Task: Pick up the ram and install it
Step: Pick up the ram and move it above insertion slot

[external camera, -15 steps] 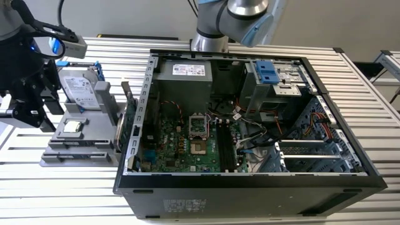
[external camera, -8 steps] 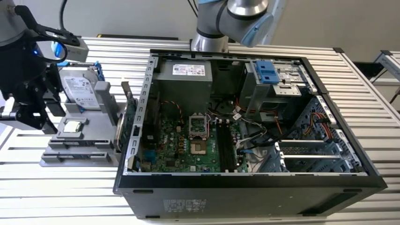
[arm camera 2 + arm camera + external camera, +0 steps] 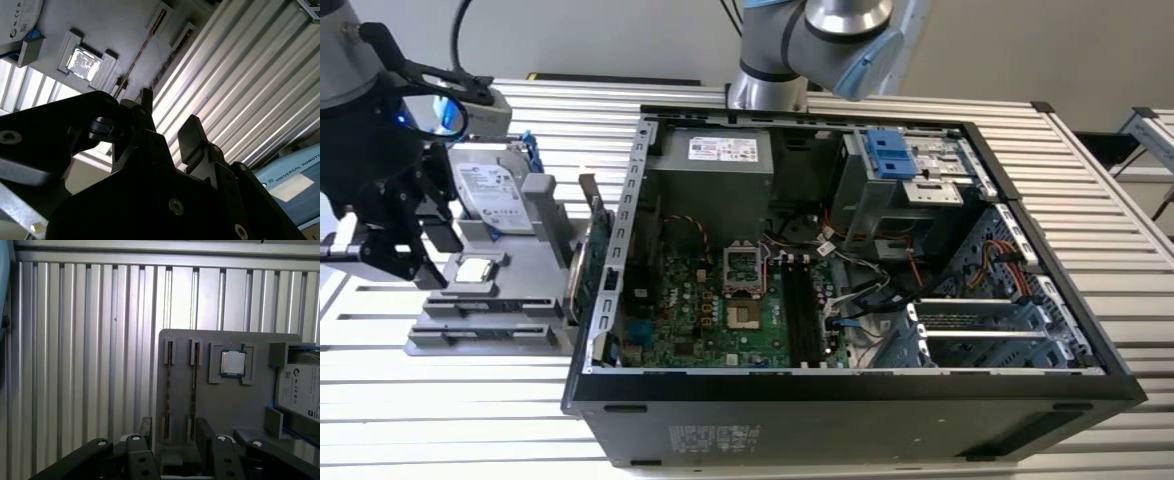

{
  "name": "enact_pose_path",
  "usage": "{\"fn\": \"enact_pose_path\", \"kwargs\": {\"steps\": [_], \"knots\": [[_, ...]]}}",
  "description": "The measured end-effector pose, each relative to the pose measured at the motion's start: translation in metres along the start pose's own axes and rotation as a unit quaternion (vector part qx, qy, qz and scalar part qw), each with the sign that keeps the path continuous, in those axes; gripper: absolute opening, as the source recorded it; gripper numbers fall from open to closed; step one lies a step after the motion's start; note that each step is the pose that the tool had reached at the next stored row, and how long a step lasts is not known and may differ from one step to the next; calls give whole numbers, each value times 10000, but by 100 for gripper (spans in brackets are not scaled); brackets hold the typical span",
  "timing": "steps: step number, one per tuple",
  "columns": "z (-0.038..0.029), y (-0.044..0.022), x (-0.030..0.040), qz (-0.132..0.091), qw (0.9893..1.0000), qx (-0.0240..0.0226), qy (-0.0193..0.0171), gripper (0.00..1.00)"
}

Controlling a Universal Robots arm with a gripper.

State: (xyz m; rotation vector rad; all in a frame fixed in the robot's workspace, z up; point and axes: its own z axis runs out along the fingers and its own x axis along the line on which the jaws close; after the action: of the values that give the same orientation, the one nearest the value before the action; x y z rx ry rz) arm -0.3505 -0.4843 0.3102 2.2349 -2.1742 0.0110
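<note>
The ram (image 3: 169, 385) is a thin dark stick standing on edge in a slot of the grey parts holder (image 3: 225, 405). A second stick like it (image 3: 193, 387) stands in the neighbouring slot. In the second wrist view the ram (image 3: 136, 60) shows as a thin dark line on the holder. My black gripper (image 3: 174, 432) hovers above the end of the holder with its fingers (image 3: 146, 427) apart and nothing between them. The two sticks lie roughly in line with the gap. In the exterior view the gripper (image 3: 427, 272) hangs over the holder (image 3: 494, 310) at the exterior view's left.
On the holder also sit a silver processor chip (image 3: 233, 363) and a hard drive in a blue frame (image 3: 496, 195). The open computer case (image 3: 854, 380) with its green motherboard (image 3: 707, 310) stands right beside the holder. Everything rests on a ribbed metal table (image 3: 454, 400).
</note>
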Motion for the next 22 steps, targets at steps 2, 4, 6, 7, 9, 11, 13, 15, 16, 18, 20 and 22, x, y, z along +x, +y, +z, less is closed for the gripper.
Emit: {"fn": "enact_pose_path", "kwargs": {"steps": [2, 4, 6, 7, 9, 11, 13, 15, 16, 18, 20, 22], "knots": [[16, 0, -2, 0, 10000, 0, 4, 100], [33, -1, -4, 0, 10000, 0, 5, 100], [47, 0, -6, 0, 10000, 0, 12, 100], [55, -1, -7, 0, 10000, 0, 17, 100], [73, -1, -8, 0, 10000, 0, 26, 100], [88, -1, -10, 0, 10000, -1, 32, 100], [105, -2, -11, 0, 10000, -1, 36, 100], [122, -2, -12, 0, 10000, -1, 40, 100], [130, -2, -13, 0, 10000, -1, 42, 100], [146, -2, -15, 0, 10000, -1, 46, 100], [163, -2, -16, 1, 10000, -2, 54, 100], [182, -2, -17, 1, 10000, -2, 62, 100]]}}
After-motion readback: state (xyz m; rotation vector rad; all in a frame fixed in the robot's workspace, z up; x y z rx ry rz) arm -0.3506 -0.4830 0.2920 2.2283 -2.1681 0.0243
